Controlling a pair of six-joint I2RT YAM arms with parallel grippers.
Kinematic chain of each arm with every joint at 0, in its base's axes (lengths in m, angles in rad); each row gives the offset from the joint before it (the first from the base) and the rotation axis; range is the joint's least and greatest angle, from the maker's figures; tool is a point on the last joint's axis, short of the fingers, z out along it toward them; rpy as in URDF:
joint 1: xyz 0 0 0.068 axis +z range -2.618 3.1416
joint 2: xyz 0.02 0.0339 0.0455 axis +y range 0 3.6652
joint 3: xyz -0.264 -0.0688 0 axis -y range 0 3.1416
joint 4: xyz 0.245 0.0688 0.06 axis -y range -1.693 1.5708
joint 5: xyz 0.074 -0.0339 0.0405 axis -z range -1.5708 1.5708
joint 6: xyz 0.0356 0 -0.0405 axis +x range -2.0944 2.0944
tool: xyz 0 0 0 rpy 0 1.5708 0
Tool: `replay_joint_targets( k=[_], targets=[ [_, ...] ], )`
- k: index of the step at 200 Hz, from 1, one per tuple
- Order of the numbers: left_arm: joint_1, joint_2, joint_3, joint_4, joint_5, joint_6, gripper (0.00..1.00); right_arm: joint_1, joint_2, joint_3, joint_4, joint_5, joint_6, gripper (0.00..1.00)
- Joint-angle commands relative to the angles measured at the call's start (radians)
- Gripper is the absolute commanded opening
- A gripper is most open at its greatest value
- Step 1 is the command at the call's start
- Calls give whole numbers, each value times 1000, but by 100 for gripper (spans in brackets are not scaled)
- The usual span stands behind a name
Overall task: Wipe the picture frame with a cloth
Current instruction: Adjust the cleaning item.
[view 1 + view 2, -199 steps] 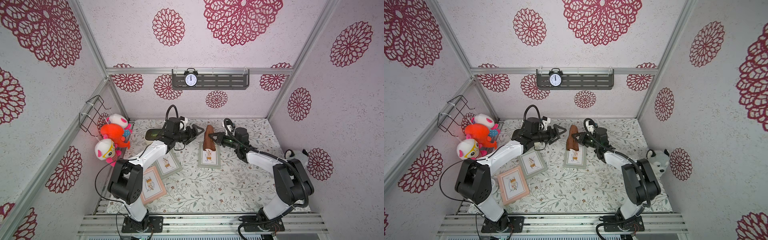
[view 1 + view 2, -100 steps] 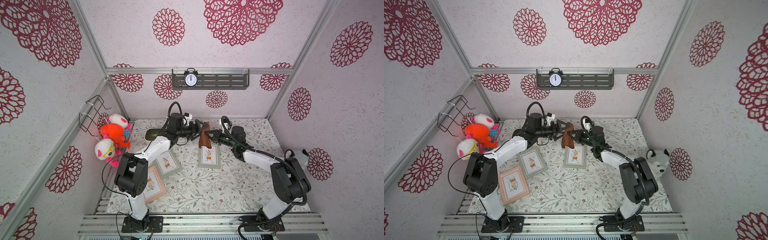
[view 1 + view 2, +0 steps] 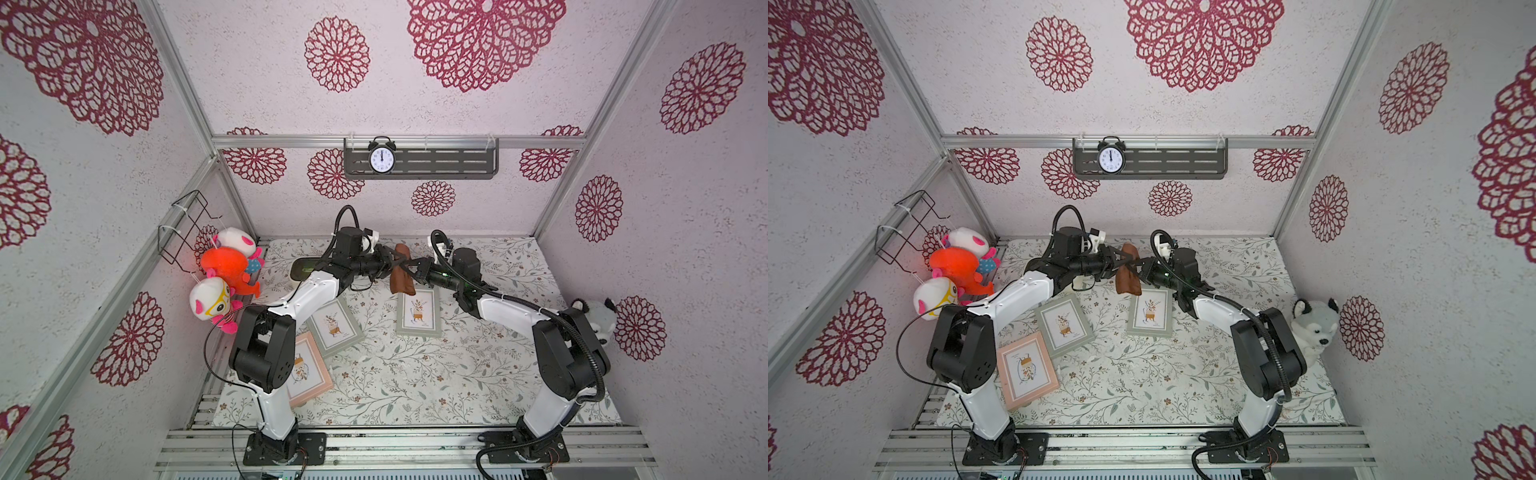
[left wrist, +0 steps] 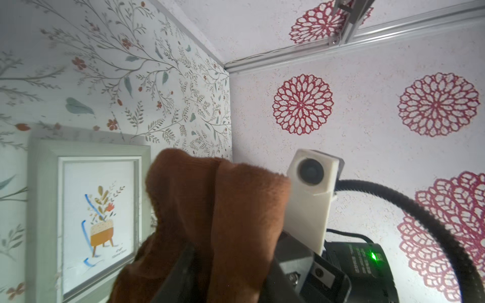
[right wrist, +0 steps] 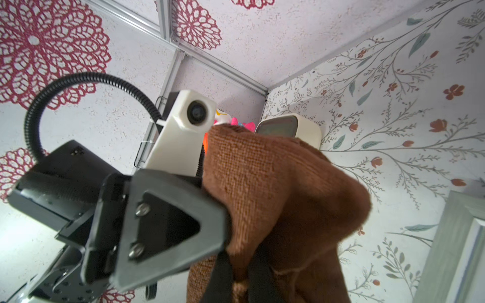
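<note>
Since the right fingers (image 5: 258, 280) are clamped on the cloth (image 3: 402, 278), hanging over the far end of the grey picture frame (image 3: 417, 331), and the left fingers (image 5: 170, 189) flank it (can't tell if pinching), I'd confirm the left pinch before the right releases, then lay it flat on the frame.

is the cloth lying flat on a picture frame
No, the cloth hangs bunched up in the air, pinched in the right gripper.

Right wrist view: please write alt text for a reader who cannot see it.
A brown cloth fills the view, gripped by the right end effector, with the left end effector closing around it. The corner of a grey frame shows beyond it.
</note>
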Motion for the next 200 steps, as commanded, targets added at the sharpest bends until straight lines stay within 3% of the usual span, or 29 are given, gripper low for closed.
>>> replay_joint_targets(
  k=[1,10,19,57,70,106,133,200],
  targets=[
    [-12,-10,9,44,19,1,19,10,-27,4,-124,-12,-99,0],
    [-11,-10,10,37,4,11,10,9,-33,12,-171,-13,-135,0],
    [-8,-10,16,8,-12,32,0,7,-45,19,-222,-9,-180,7],
    [21,-12,-1,-138,-84,167,0,-33,-139,-11,-354,82,-290,50],
    [34,-14,-11,-205,-114,231,0,-55,-180,-35,-393,146,-311,58],
    [56,-17,-2,-410,-255,447,0,-79,-260,-105,-542,456,-350,57],
    [45,-3,-2,-481,-365,524,0,-90,-247,-134,-634,586,-342,56],
    [-50,95,22,-484,-505,551,0,-130,-97,-140,-635,477,-297,52]
  ],
)
